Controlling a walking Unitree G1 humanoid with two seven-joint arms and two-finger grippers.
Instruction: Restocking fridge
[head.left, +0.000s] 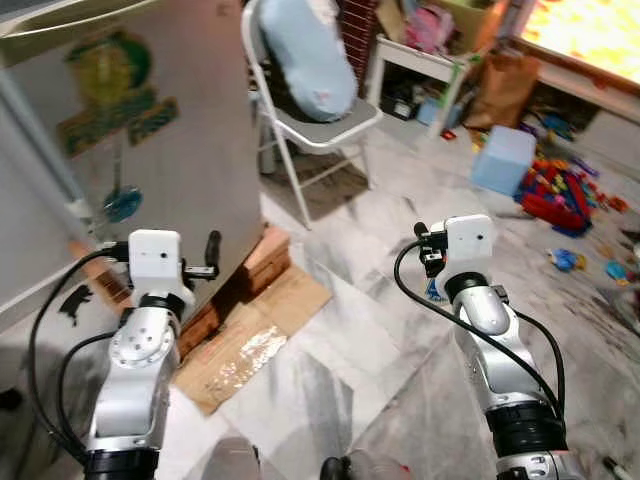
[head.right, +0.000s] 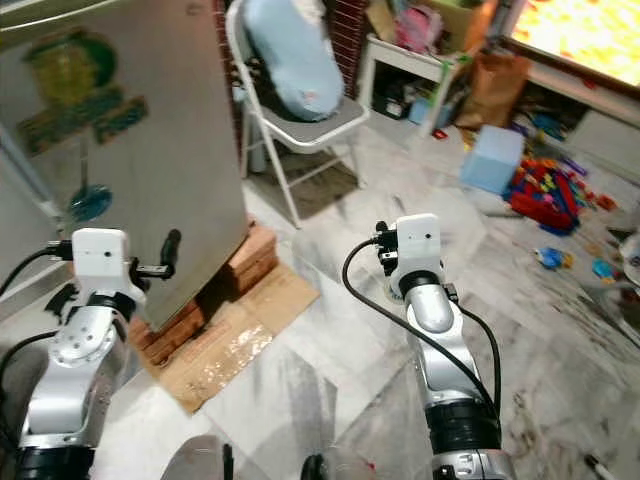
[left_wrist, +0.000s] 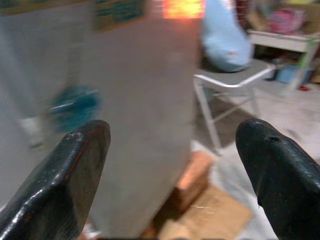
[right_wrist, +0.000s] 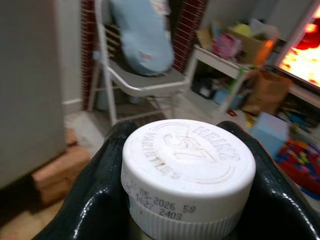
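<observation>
The grey fridge, its door shut and carrying stickers and a blue magnet, stands at the left. My left gripper is open with nothing between its fingers; it is held up close to the fridge's side corner. My right gripper is raised over the marble floor, right of the fridge. It is shut on a Heinz bottle, whose white cap sits between the black fingers. The bottle's body is hidden below the cap.
The fridge rests on bricks with flattened cardboard on the floor in front. A folding chair with a blue cushion stands behind it. A white table, a blue box and scattered toys lie to the right.
</observation>
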